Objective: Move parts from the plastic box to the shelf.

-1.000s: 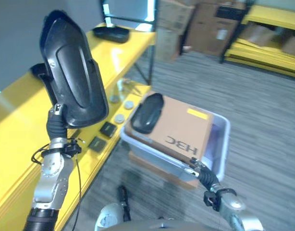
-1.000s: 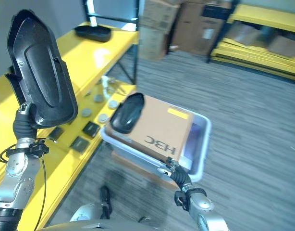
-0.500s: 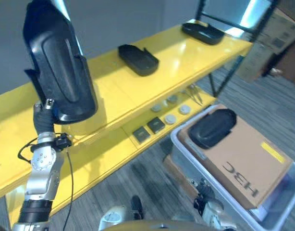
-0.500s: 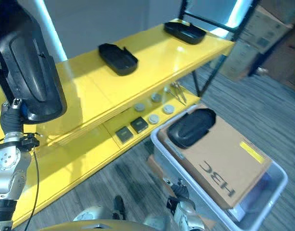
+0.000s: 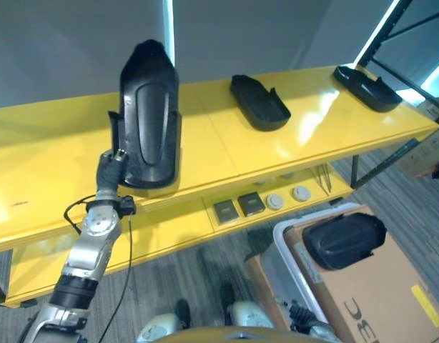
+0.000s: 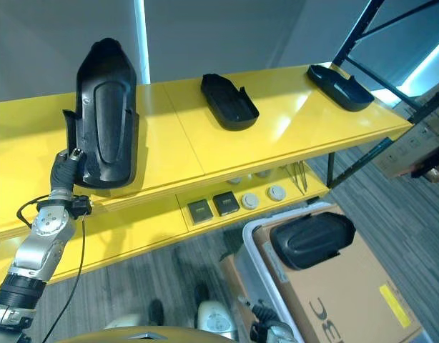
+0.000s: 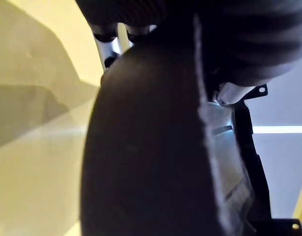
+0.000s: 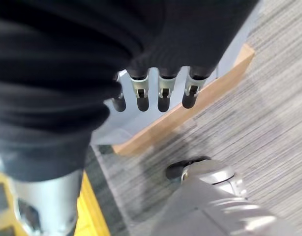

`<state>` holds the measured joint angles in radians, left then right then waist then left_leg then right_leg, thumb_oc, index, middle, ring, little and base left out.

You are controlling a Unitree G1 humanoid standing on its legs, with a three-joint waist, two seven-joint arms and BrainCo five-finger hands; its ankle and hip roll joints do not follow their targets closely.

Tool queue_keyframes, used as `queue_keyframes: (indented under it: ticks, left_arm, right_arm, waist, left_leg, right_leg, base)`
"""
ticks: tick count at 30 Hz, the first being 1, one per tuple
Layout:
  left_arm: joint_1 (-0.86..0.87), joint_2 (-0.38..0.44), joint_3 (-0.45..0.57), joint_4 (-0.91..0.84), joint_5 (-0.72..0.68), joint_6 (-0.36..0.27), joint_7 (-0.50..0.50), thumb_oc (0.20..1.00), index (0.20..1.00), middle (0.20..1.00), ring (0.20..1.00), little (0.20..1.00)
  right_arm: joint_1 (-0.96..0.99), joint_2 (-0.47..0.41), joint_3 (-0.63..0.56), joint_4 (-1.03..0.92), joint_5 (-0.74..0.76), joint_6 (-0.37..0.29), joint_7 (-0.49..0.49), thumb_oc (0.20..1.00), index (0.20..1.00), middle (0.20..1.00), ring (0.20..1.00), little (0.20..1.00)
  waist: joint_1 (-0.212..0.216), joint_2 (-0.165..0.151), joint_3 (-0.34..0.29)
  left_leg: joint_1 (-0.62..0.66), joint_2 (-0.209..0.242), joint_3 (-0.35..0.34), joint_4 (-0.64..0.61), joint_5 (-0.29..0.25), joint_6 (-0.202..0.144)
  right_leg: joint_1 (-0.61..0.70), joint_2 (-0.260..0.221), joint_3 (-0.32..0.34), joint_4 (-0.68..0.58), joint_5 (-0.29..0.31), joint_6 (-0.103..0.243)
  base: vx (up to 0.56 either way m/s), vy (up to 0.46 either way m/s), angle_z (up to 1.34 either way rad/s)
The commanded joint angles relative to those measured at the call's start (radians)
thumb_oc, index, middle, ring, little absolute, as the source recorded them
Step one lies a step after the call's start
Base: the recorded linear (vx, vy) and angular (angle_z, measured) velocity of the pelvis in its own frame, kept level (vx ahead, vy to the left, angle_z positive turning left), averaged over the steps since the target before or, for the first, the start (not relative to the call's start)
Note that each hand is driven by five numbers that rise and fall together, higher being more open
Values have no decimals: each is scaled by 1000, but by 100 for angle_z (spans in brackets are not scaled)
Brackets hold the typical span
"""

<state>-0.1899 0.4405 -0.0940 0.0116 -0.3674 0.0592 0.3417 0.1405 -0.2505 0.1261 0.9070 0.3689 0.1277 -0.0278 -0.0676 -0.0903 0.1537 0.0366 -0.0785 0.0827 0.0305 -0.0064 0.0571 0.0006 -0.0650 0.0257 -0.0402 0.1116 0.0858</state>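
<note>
Part (image 5: 149,118) now over shelf (image 5: 277,153) (fingers (image 7: 105,35) behind)

four black parts (image 6: 105,114), several cardboard boxes (image 6: 348,293)

Left arm raised, right arm low.
The left robot hand (image 5: 112,166) is lifted on a forward-reaching forearm, fingers closed on a black part (image 5: 149,114). The right robot hand (image 8: 158,93) hangs down, fingers loosely straight, holding nothing.
</note>
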Motion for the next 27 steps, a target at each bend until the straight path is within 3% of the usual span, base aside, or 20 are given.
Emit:
queue_keyframes:
  ticks: [1, 4, 5, 7, 13, 21, 27]
  left_arm:
    - [-187, -39, -46, 14, 21, 68, 62, 200, 200, 200, 200, 200]
    - [-260, -40, -73, 119, 13, 115, 88, 200, 200, 200, 200, 200]
    - [-336, -23, -92, 267, 55, 111, 125, 200, 200, 200, 200, 200]
    - [-423, 18, -112, 445, 39, 145, 135, 200, 200, 200, 200, 200]
    - [-535, 37, -144, 694, 17, 229, 170, 200, 200, 200, 200, 200]
    - [-555, 58, -140, 879, 52, 294, 202, 200, 200, 200, 200, 200]
    - [-551, 56, -123, 963, -1, 291, 246, 200, 200, 200, 200, 200]
  right_arm:
    - [19, -63, 48, 26, -82, 42, 66, 1000, 1000, 1000, 1000, 1000]
    - [40, -74, 56, 26, -90, 42, 76, 1000, 1000, 1000, 1000, 1000]
    - [50, -86, 72, 23, -94, 40, 74, 1000, 1000, 1000, 1000, 1000]
    - [44, -103, 77, 44, -97, 44, 80, 1000, 1000, 1000, 1000, 1000]
    - [40, -110, 95, 93, -133, 22, 101, 1000, 1000, 1000, 1000, 1000]
    - [34, -110, 107, 127, -156, -9, 102, 1000, 1000, 1000, 1000, 1000]
    - [24, -108, 122, 150, -175, -41, 95, 1000, 1000, 1000, 1000, 1000]
  waist:
    - [-69, 22, -36]
    - [-102, 25, -43]
    - [-133, 35, -42]
    - [-163, 53, -42]
    - [-206, 81, -33]
    - [-231, 88, -29]
    - [-232, 90, -21]
  left_leg:
    - [-15, 186, 94, 5, 38, -88]
    - [-29, 224, 196, 16, 53, -100]
    - [-24, 244, 234, 2, 62, -104]
    - [-11, 246, 244, -21, 69, -104]
    - [3, 246, 261, -35, 71, -108]
    - [24, 234, 273, -41, 58, -105]
    - [28, 231, 276, -44, 54, -106]
  right_leg:
    - [-18, -2, -43, 12, 19, 47]
    - [-20, -7, -94, 19, 7, 42]
    - [-22, -2, -101, 33, -11, 39]
    - [-37, 11, -81, 58, -29, 34]
    - [-57, 20, -46, 81, -41, 35]
    - [-48, 14, -23, 72, -40, 44]
    - [-42, 13, -22, 61, -41, 46]
  base:
    - [91, -197, 32]
    - [39, -114, 68]
    - [52, -46, 59]
    - [84, -1, 25]
    - [39, 29, -18]
    - [40, 25, -10]
    - [-9, 10, -4]
